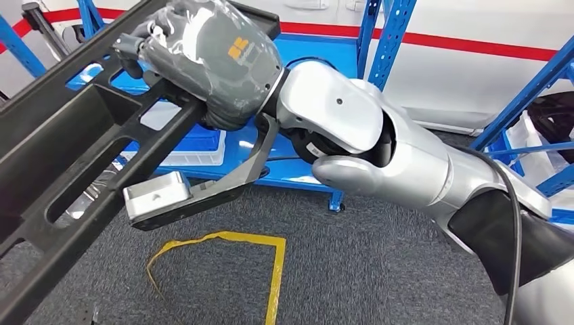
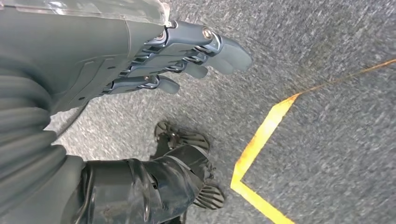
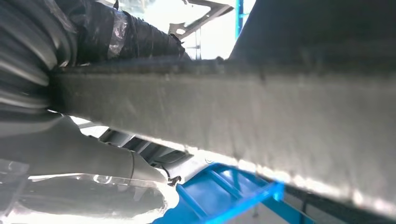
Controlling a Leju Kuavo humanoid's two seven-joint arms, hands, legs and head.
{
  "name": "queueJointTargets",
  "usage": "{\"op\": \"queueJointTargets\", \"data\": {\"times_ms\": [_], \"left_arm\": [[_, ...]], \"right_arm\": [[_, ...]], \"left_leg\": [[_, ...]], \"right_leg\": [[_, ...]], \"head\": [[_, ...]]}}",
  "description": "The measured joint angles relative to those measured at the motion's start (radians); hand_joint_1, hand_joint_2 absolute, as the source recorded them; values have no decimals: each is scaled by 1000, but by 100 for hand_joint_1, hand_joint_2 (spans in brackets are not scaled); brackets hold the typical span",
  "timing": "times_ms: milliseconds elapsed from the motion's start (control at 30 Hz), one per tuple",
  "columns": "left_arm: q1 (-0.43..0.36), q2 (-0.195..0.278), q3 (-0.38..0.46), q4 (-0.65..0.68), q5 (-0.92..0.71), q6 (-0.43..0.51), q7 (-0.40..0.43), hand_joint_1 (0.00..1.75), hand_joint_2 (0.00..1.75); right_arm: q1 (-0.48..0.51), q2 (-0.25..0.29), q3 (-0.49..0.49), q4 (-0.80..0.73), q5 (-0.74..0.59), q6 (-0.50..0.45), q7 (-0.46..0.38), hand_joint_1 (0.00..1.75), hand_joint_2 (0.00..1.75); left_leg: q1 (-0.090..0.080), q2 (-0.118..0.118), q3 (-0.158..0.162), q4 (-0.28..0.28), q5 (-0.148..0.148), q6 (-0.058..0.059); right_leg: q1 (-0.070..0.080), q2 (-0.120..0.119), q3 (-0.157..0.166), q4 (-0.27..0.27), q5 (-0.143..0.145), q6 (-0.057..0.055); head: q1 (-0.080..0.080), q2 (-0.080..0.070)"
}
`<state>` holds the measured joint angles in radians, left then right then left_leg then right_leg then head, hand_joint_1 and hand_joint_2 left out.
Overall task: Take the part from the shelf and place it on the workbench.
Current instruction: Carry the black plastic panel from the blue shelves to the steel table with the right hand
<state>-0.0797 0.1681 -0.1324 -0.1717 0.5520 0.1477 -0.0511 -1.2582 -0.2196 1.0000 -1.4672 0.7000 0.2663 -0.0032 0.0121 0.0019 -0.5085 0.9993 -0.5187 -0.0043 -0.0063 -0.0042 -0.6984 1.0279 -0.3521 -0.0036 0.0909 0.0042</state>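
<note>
Right hand point(image 1: 203, 61) grips the long black ribbed plastic frame part point(image 1: 74, 156), off the blue shelf point(image 1: 379, 40); left hand point(image 2: 187, 56) hangs empty, fingers loosely apart. Desk placement not yet done (no desk visible).

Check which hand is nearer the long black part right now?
Right. The right hand grips the long black part, held up in front of the blue shelf. The left hand hangs over the grey carpet, holding nothing.
</note>
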Motion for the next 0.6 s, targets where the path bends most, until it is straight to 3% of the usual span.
{"op": "queueJointTargets", "data": {"times_ms": [33, 100, 167, 200, 233, 267, 333, 400, 433, 533, 600], "left_arm": [[0, 0, 0, 0, 0, 0, 2, 0, 175], [-1, -1, 0, 0, 1, 0, 5, 0, 175], [-1, -1, 0, 0, 1, -1, 5, 0, 175], [-1, -1, 0, 0, 1, -1, 6, 0, 175], [-1, -1, 0, 0, 1, -2, 6, 0, 175], [-1, -1, 0, 0, 2, -2, 6, 0, 175], [0, -3, 0, 0, 2, -2, 6, 0, 175], [0, -5, 0, 0, 2, -2, 4, 0, 175], [0, -7, 0, 0, 3, -1, 2, 0, 175], [1, -7, 0, 0, 6, -1, 5, 0, 175], [3, -6, -1, 0, 7, -2, 9, 0, 175]], "right_arm": [[1, 0, 0, 2, 0, 0, 0, 175, 175], [4, -1, 0, 7, 0, 0, 0, 175, 175], [7, 0, 0, 10, 1, -1, 0, 175, 175], [10, 0, 0, 12, 1, -1, 0, 175, 175], [12, 0, 0, 13, 1, -1, 0, 175, 175], [14, 0, 0, 15, 1, -1, 0, 175, 175], [15, 0, 0, 17, 2, -1, 0, 175, 175], [14, 0, 0, 19, 3, -2, 1, 175, 175], [13, 0, 0, 19, 4, -2, 1, 175, 175], [12, 1, 0, 22, 13, -4, 1, 175, 175], [12, 3, 0, 24, 18, -5, 1, 175, 175]], "left_leg": [[2, 2, -5, -5, 11, 8], [5, 8, -24, -11, 34, 28], [1, 10, -53, -5, 53, 37], [0, 10, -69, 1, 61, 38], [-1, 10, -85, 7, 69, 38], [-3, 10, -101, 15, 75, 38], [-4, 9, -127, 28, 85, 36], [-5, 8, -143, 35, 94, 29], [-3, 8, -146, 33, 100, 23], [-2, 7, -153, 25, 112, 5], [-1, 5, -174, 72, 66, -6]], "right_leg": [[0, 1, -4, 5, -9, 5], [0, 3, -26, 67, -83, 13], [-1, 4, -55, 193, -179, 16], [-1, 4, -63, 251, -199, 17], [-1, 4, -59, 286, -197, 16], [0, 4, -40, 288, -176, 14], [5, 5, 41, 196, -133, -1], [12, 5, 128, 67, -142, -15], [16, 4, 150, 26, -153, -19], [14, 0, 158, -17, -138, -22], [4, -4, 153, -34, -118, -29]], "head": [[1, 0], [6, 0], [10, 0], [11, 0], [11, 0], [13, 0], [16, 0], [18, 0], [19, 0], [23, 0], [23, 0]]}}
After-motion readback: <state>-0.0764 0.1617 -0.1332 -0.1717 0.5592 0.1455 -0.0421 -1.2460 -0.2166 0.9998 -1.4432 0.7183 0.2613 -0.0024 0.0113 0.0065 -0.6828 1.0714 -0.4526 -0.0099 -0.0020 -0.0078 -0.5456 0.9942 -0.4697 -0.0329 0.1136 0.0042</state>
